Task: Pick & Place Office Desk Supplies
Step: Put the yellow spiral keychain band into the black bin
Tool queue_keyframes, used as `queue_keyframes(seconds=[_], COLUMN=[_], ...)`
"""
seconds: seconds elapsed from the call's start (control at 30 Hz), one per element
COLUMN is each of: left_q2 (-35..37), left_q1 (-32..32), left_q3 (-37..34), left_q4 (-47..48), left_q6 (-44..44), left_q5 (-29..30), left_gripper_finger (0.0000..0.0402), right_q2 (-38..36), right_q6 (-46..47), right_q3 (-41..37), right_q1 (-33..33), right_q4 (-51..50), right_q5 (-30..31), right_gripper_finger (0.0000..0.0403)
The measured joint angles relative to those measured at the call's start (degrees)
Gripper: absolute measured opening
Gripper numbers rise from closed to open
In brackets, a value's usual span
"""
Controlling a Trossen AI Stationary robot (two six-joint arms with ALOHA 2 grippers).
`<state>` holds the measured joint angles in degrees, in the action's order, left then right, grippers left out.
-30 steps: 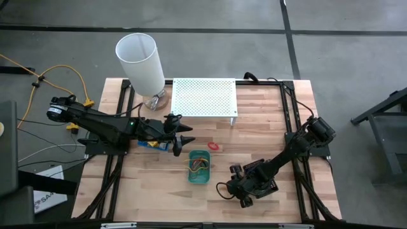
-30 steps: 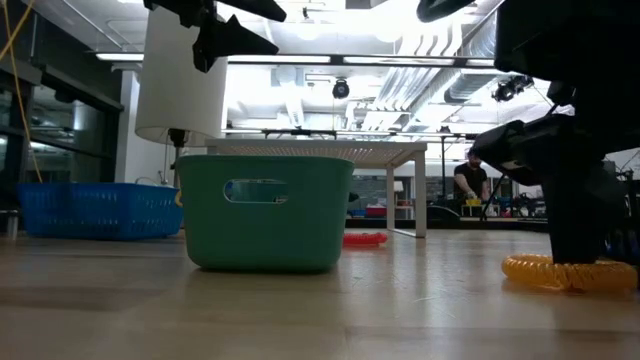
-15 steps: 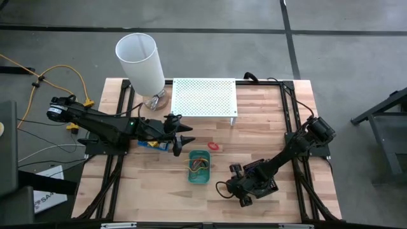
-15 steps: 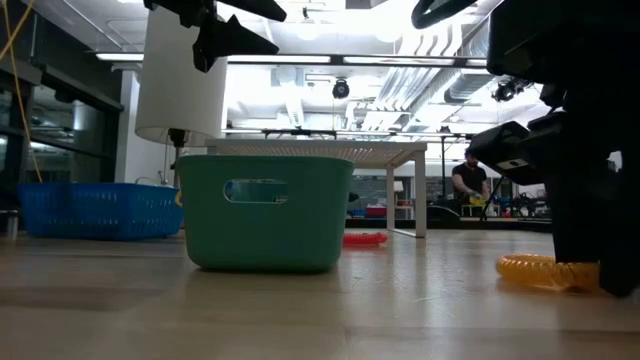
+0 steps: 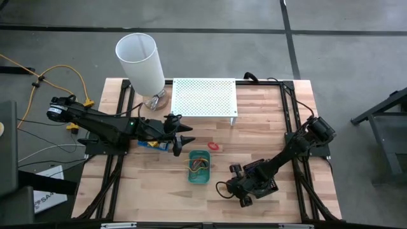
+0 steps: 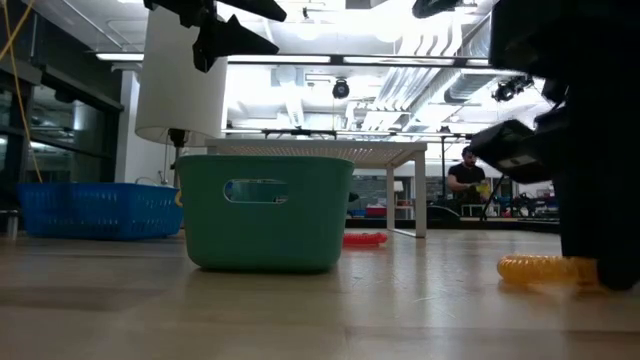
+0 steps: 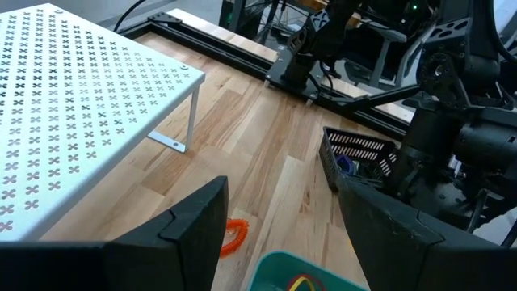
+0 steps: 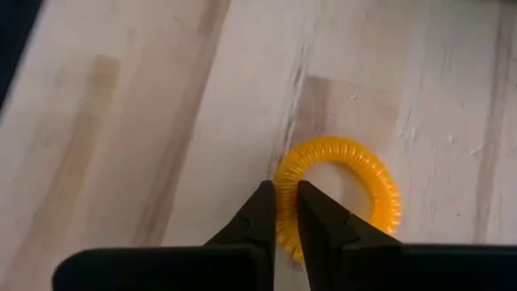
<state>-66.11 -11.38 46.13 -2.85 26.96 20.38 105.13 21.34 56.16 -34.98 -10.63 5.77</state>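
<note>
An orange ring (image 8: 380, 182) lies flat on the wooden table near its front edge, and my right gripper (image 8: 284, 187) stands over it, shut on its band. In the high view the gripper (image 5: 243, 198) hides the ring. In the low view the ring (image 6: 535, 268) shows beside the dark fingers. My left gripper (image 5: 181, 141) hangs open above the table, just left of the green tray (image 5: 198, 175), which holds coloured rings. A red ring (image 5: 213, 146) lies on the table beyond the tray. My right gripper pinches the ring's band (image 8: 284, 217) between its two fingers, one finger (image 8: 323, 222) inside the ring's hole and the other outside it. The fingers come from above, pointing down. The ring lies flat on the table.
A white perforated shelf (image 5: 203, 97) stands at the back middle, with a white cylindrical lamp (image 5: 141, 60) to its left. A blue tray (image 5: 147, 144) sits under the left arm and a black tray (image 7: 355, 153) under the right arm.
In the low view a dark finger of my right gripper has come in front of the orange ring's right part and hides it. The ring stays on the table.
</note>
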Motion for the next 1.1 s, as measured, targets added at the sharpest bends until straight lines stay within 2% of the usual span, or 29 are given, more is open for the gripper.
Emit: queue_keyframes(seconds=[0.13, 0.33, 0.5, 0.63, 0.83, 1.1], left_q2=[0.00, 0.00, 0.00, 0.00, 0.00, 0.00], left_q1=[0.00, 0.00, 0.00, 0.00, 0.00, 0.00], left_q3=[0.00, 0.00, 0.00, 0.00, 0.00, 0.00], left_q4=[0.01, 0.00, -0.23, -0.31, -0.38, -0.44], left_q6=[-0.02, 0.00, 0.00, 0.00, 0.00, 0.00], left_q5=[0.00, 0.00, -0.01, 0.00, -0.01, -0.01], left_gripper_finger=[0.0230, 0.0230, 0.0230, 0.0230, 0.0230, 0.0230], right_q2=[-2.73, -10.25, -14.91, -16.39, -18.25, -18.41], right_q6=[-0.56, -1.28, 3.40, 8.35, 22.67, 44.57], right_q3=[0.00, 0.02, 0.05, 0.02, 0.04, 0.04], right_q1=[-0.02, -0.29, -1.14, -2.18, -4.68, -8.94], right_q4=[-0.09, -6.07, -12.68, -14.69, -21.43, -32.21], right_q5=[0.34, 5.38, 9.38, 10.34, 11.26, 8.73], right_gripper_finger=[0.0025, 0.0025, 0.0025, 0.0025, 0.0025, 0.0025])
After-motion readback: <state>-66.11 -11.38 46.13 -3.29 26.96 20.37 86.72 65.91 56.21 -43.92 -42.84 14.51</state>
